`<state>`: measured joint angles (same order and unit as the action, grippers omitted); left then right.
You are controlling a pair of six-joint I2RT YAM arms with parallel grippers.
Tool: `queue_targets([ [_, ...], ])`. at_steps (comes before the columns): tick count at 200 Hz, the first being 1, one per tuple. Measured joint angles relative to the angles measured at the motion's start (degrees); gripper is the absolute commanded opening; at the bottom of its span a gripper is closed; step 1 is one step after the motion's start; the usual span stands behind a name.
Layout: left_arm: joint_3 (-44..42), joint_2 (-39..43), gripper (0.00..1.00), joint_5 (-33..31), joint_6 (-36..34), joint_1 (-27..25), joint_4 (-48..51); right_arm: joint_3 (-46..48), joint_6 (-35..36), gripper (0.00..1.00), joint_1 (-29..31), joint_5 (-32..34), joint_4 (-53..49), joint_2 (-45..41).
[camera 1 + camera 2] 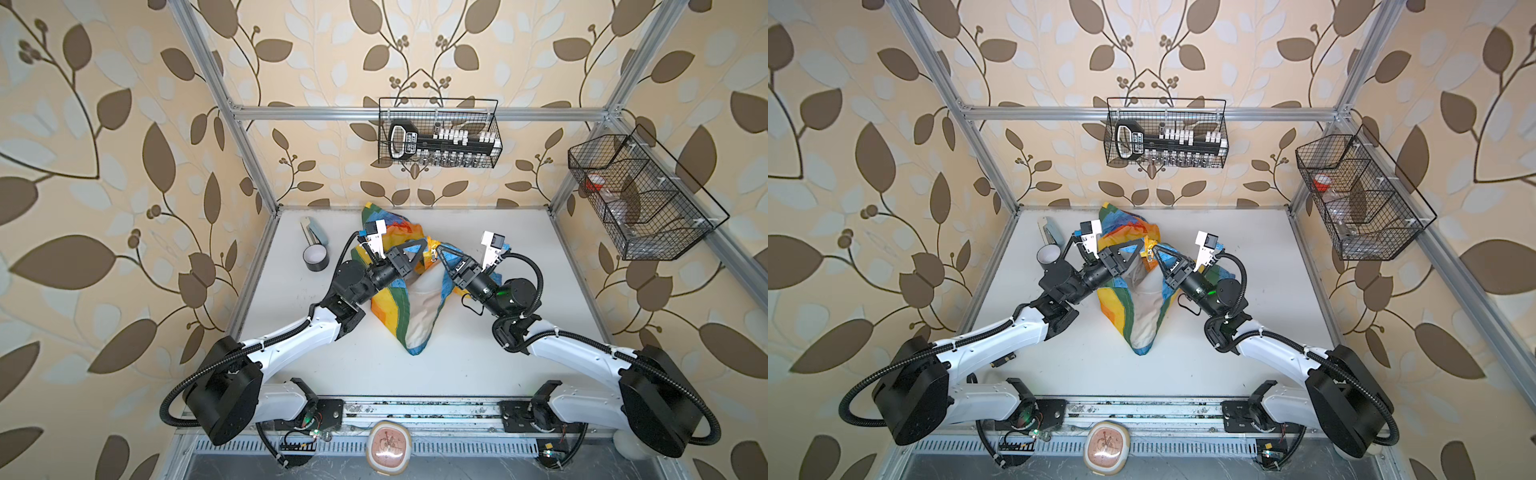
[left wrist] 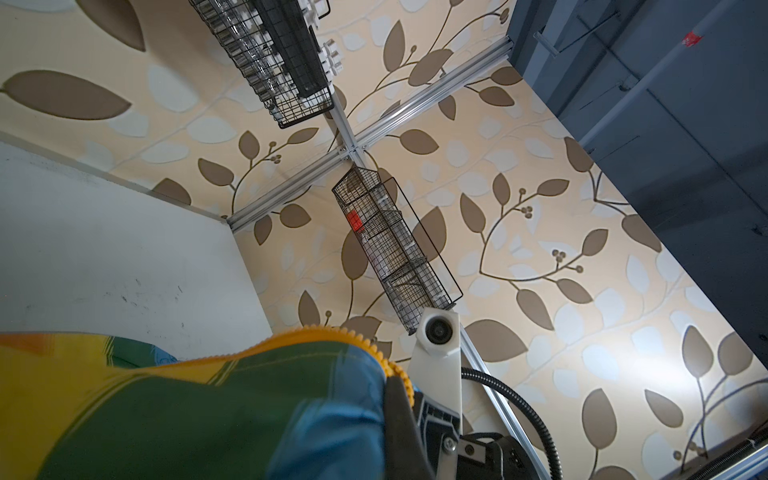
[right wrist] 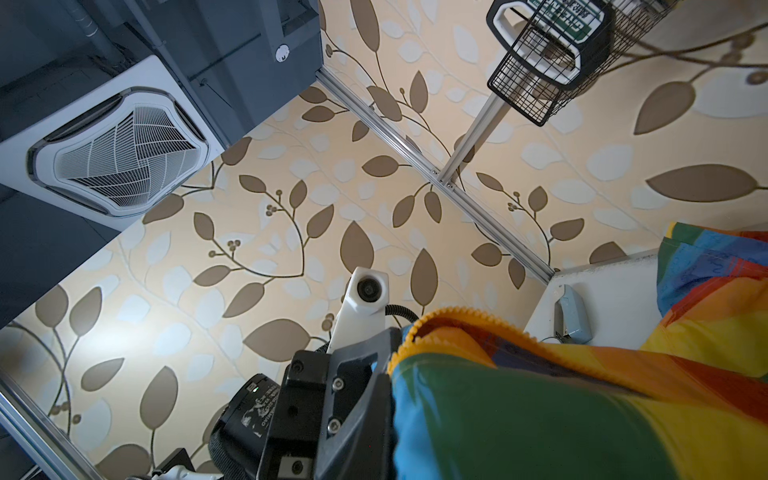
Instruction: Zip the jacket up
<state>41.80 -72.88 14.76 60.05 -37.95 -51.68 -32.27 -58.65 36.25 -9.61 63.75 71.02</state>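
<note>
A small thin jacket in rainbow blocks of red, orange, yellow, green and blue, with white lining (image 1: 419, 316), sits in the middle of the white tabletop (image 1: 478, 357), a little toward the back wall. It is bunched, not flat. In both top views its front gapes open on the pale lining, and the cloth narrows to a point at the end nearest the arm bases.

The left claw (image 1: 424, 250) reaches in from the left and the right claw (image 1: 439, 249) from the right. Their black tips nearly meet over the upper middle of the jacket, at its orange zipper (image 1: 432, 252). Both claws are closed, each pinching the jacket's front edge beside the zipper (the fabric slopes up to them like a tent there). The zipper halves below the claws stand apart.

In the left wrist view, green and blue cloth of the jacket (image 2: 187, 415) fills the foreground, with a curved run of orange zipper teeth (image 2: 332, 331) along its edge. The right wrist view shows the jacket (image 3: 540, 415) and zipper teeth (image 3: 457, 311) much the same. Cloth covers each claw's own fingertips in these two views.

A black roll of tape with a white core (image 1: 316, 259) and a grey-blue stapler-like tool (image 1: 312, 232) lie left of the jacket, not touching it.
</note>
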Motion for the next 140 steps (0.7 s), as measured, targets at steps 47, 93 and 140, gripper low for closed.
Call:
queue_targets([
  [47, 0.0, 0.0, 0.00, 0.4, 0.0, 0.0, 0.4, -0.5, 0.4, 0.00, 0.2, 0.0, -0.8, 0.3],
  [93, 0.0, 0.0, 0.00, 1.4, 0.0, 0.0, 1.1, -0.5, 0.9, 0.00, 0.3, 0.0, -1.0, 0.3],
  [140, 0.0, 0.0, 0.00, 1.4, 0.0, 0.0, 1.1, -0.5, 0.4, 0.00, -0.3, 0.0, -1.0, 0.3],
])
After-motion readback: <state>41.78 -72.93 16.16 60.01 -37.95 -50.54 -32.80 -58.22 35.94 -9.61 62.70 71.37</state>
